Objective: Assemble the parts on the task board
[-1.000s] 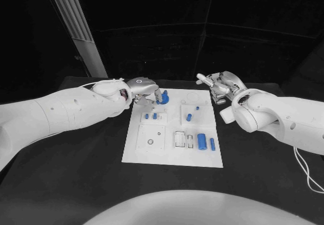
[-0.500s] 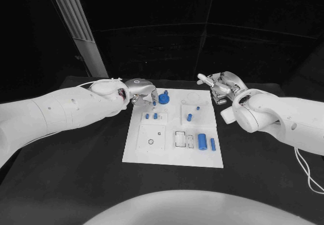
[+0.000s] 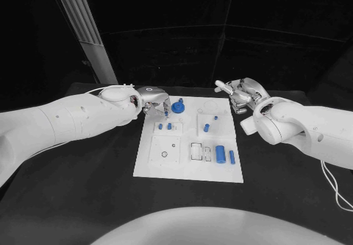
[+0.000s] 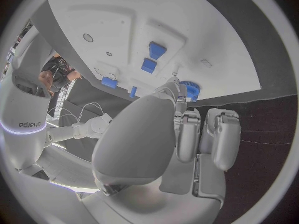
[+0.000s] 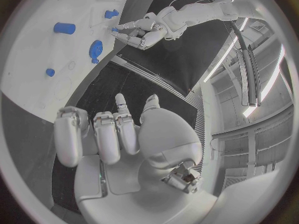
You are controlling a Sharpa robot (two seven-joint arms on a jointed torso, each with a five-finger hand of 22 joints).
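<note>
Task board (image 3: pixel 187 171) sits mid-worktop (image 3: pixel 88 178), flat, long axis running away from me. Its recessed pockets hold the blue parts: gear-like round part (image 3: pixel 179 107) at the far left end, two small pegs (image 3: pixel 160 126) side by side in the left square pocket in front of it, one peg (image 3: pixel 206 127) in the right pocket, a fat cylinder (image 3: pixel 219 151) and a thin pin (image 3: pixel 231 156) lying side by side in the near-right area. Near-left square pocket shows just small holes.

My left robot hand (image 3: pixel 155 102) is at the board's far-left corner, fingers pointing down just beside the gear part, apart from it as far as I can see. Left wrist view: fingers (image 4: pixel 187 134) roughly straight, close together, a small blue peg pinched at the fingertips; gear part (image 4: pixel 189 89) sits right past the fingertips, contact can't be told.

My right robot hand (image 3: pixel 239 94) hangs off the board's far-right edge, fingers loosely spread, holding nothing. Right wrist view confirms fingers (image 5: pixel 106 134) apart over bare worktop, and also shows the left robot hand across the board next to the gear part (image 5: pixel 95 50).
</note>
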